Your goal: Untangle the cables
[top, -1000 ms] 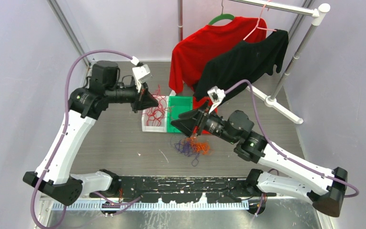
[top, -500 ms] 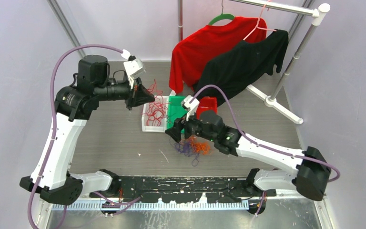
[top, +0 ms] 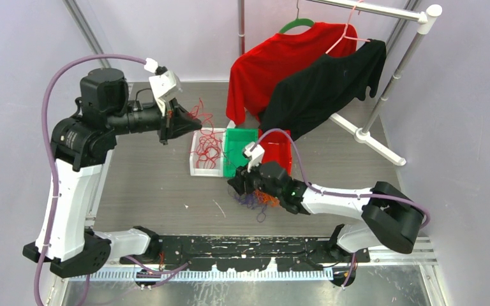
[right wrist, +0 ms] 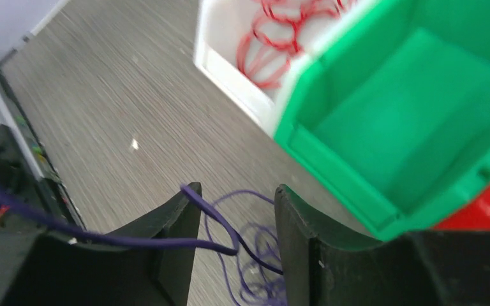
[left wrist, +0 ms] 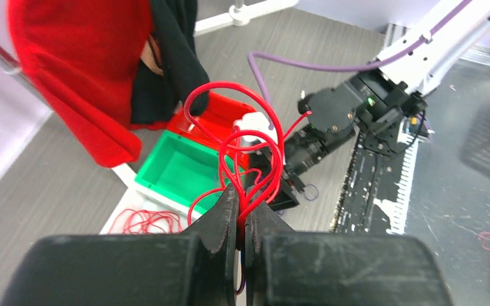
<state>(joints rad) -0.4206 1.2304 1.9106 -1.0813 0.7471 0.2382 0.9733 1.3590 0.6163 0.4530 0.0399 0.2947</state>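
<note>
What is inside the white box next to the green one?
Loops of red cables lie inside the white box. They cover part of its floor, so anything beneath them is hidden.

Our grey wood-grain table point(top: 147, 185) and its load.
On it we see a white bin point(top: 205, 171), a green bin point(top: 239, 141) and a red bin point(top: 279, 153) side by side, tangled purple and orange cables point(top: 255, 199) nearby, and a clothes rack's foot point(top: 373, 145).
</note>
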